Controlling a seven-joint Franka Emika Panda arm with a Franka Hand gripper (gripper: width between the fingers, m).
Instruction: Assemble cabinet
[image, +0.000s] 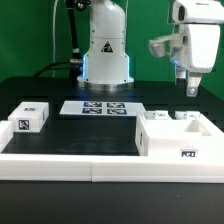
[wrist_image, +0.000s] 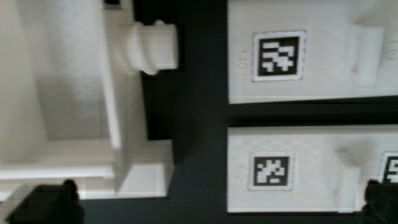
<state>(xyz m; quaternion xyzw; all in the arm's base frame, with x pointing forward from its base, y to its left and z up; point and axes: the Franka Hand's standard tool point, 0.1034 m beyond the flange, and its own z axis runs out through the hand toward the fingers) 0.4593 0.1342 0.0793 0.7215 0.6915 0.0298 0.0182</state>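
The cabinet body (image: 172, 138), a large white open box with a tag on its front, stands at the exterior view's right. In the wrist view its white wall (wrist_image: 71, 90) carries a round peg (wrist_image: 153, 46). Two flat white tagged panels (wrist_image: 302, 55) (wrist_image: 302, 165) lie beside it on the black table. A small white tagged block (image: 30, 117) sits at the exterior view's left. My gripper (image: 186, 88) (wrist_image: 214, 205) hangs behind the cabinet body, open and empty, with its dark fingertips (wrist_image: 45, 205) spread wide apart.
The marker board (image: 100, 107) lies flat in front of the white robot base (image: 105, 55). A low white wall (image: 70, 160) runs along the table's front edge.
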